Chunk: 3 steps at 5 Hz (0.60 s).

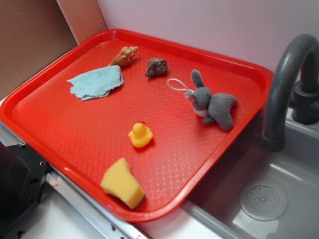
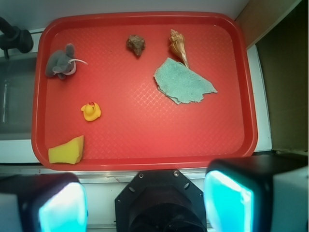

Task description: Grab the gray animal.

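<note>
The gray animal (image 1: 214, 102) is a fuzzy dark-gray plush rabbit with long ears, a pale muzzle and a thin white loop string. It lies on its side near the right edge of the red tray (image 1: 99, 119). In the wrist view the gray animal (image 2: 60, 62) lies at the tray's (image 2: 135, 121) upper left corner. My gripper (image 2: 145, 203) is high above and back from the tray's near edge, far from the rabbit. Its two cyan pads (image 2: 227, 200) stand wide apart with nothing between them. The gripper does not show in the exterior view.
On the tray lie a yellow rubber duck (image 1: 140, 135), a yellow sponge (image 1: 122, 183), a gray-brown rock (image 1: 156, 67), a seashell (image 1: 124, 56) and a light-blue cloth (image 1: 96, 82). A dark faucet (image 1: 286, 84) and a gray sink (image 1: 263, 201) stand right of the tray, close to the rabbit.
</note>
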Each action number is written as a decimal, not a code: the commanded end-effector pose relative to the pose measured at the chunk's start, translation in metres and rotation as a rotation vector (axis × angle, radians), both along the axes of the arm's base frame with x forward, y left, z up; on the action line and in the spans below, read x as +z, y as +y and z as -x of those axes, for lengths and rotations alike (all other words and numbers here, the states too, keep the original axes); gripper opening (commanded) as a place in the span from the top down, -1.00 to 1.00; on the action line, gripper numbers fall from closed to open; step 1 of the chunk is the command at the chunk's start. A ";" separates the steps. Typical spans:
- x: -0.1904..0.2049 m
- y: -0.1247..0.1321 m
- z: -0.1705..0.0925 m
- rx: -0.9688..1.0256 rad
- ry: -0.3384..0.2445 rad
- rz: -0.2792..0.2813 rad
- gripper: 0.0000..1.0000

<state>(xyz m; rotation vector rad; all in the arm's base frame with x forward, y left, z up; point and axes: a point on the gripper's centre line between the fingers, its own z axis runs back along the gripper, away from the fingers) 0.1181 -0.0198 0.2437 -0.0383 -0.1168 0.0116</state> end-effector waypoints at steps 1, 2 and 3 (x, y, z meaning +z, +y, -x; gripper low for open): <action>0.000 0.000 0.000 0.000 0.000 0.000 -1.00; -0.006 -0.004 -0.011 -0.087 -0.015 -0.037 -1.00; -0.014 -0.011 -0.027 -0.238 -0.074 -0.009 -1.00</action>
